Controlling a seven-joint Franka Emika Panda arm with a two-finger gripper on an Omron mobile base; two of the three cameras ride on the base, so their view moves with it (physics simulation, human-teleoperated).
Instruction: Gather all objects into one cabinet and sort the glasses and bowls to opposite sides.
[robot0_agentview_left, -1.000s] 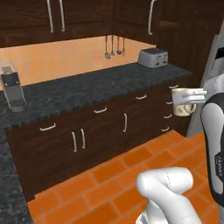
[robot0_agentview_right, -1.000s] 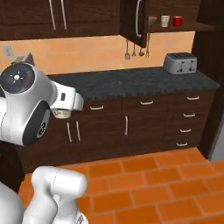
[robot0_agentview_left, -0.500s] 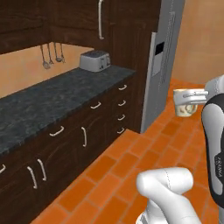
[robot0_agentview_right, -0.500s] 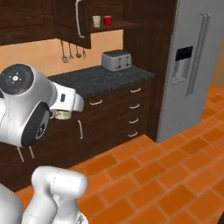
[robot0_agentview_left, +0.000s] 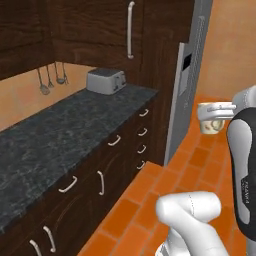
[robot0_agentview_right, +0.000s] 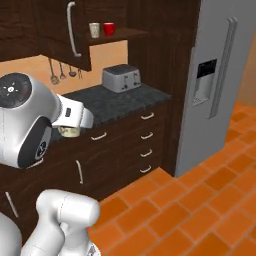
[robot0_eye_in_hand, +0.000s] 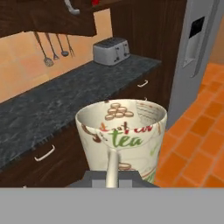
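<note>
While it is carried high above the orange tiled floor (robot0_agentview_right: 200, 200), the cream cup printed with "tea" (robot0_eye_in_hand: 122, 135) is pinched at its handle by the gripper (robot0_eye_in_hand: 111, 177), whose jaws are closed on the handle, a pale strip running down the outside face. It reads as glazed ceramic: stiff, light for its size, slick and likely to chip if knocked, so a hold at the handle, as taken here, is judged sound as long as the cup is kept upright and swung gently. From the left base view the same cup (robot0_agentview_left: 212, 119) is seen held out in front of the arm, well apart from the dark speckled counter (robot0_agentview_left: 55, 135). Farther out, a silver toaster (robot0_agentview_right: 121, 78) stands on the counter, and a pale cup (robot0_agentview_right: 94, 30) and a red cup (robot0_agentview_right: 109, 29) stand side by side on the open cabinet shelf (robot0_agentview_right: 122, 35) above it, beside the cabinet door's long pale handle (robot0_agentview_right: 73, 29). A grey refrigerator (robot0_agentview_right: 220, 80) rises to the right.
</note>
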